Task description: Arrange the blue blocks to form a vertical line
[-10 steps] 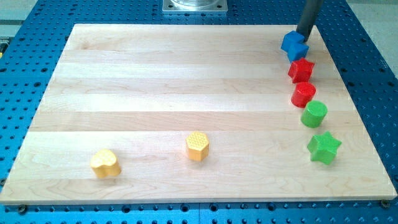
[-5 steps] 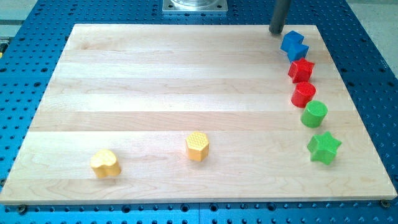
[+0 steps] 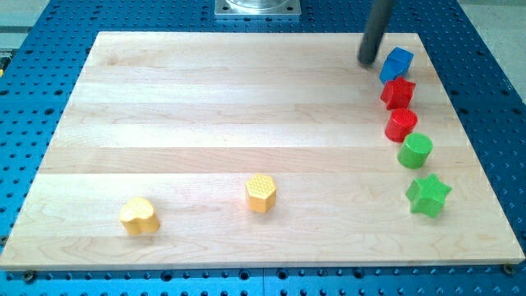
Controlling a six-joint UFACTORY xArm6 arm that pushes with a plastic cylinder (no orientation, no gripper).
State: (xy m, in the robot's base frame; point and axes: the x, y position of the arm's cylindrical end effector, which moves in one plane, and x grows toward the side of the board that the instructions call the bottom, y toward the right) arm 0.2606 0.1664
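Observation:
One blue block [image 3: 396, 63], roughly cube-shaped, sits at the view's upper right, at the top of a column of blocks along the board's right side. A second blue block lies between it and the red block [image 3: 398, 91] below. My tip [image 3: 366, 61] is just to the left of the top blue block, very close to its left face; whether it touches is unclear.
Below the red block come a red cylinder [image 3: 401, 125], a green cylinder [image 3: 415, 151] and a green star [image 3: 427, 196]. A yellow hexagon [image 3: 260, 193] and a yellow heart [image 3: 139, 215] lie at the lower left. The wooden board [image 3: 205, 107] rests on a blue perforated table.
My tip went from the top blue block's upper right around to its left side. The top blue block shifted slightly to the right and turned.

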